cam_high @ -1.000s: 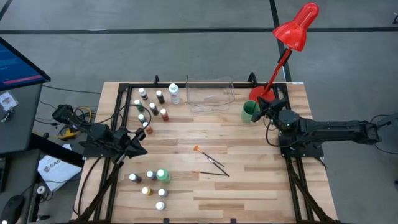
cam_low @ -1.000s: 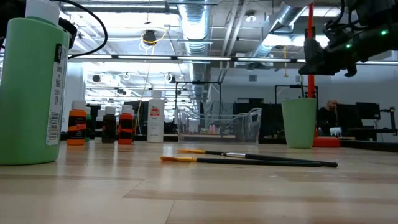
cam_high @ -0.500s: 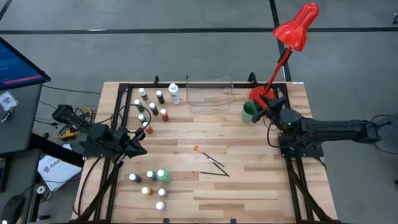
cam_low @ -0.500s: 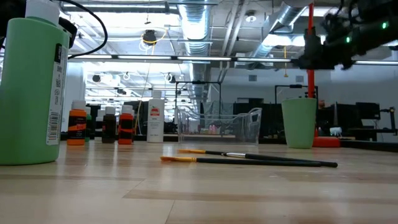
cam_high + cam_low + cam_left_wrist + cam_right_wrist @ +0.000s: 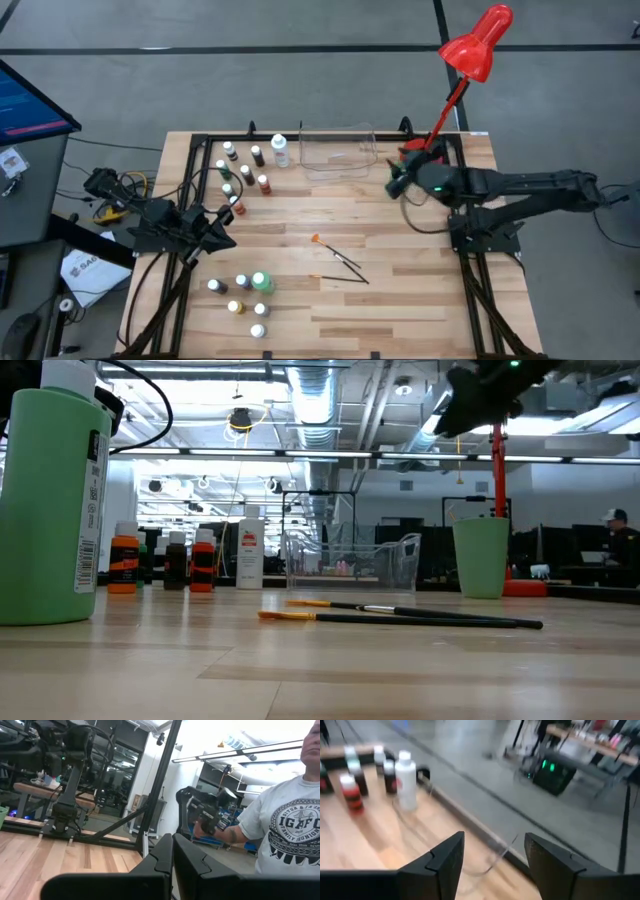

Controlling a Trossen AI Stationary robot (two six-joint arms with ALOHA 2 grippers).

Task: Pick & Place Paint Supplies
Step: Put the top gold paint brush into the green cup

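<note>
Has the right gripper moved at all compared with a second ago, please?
Yes. In the high view the right gripper has shifted toward the table's middle, crossing over the green cup and away from the red lamp's base.

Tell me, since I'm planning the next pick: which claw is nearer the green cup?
Right. The right claw hangs high above the green cup; the left claw waits across the table.

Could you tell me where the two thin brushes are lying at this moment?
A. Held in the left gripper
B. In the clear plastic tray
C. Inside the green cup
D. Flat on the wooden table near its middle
D: the high view shows the brushes lying flat on the bare wooden table near its middle, apart from the green cup and the clear tray.
</note>
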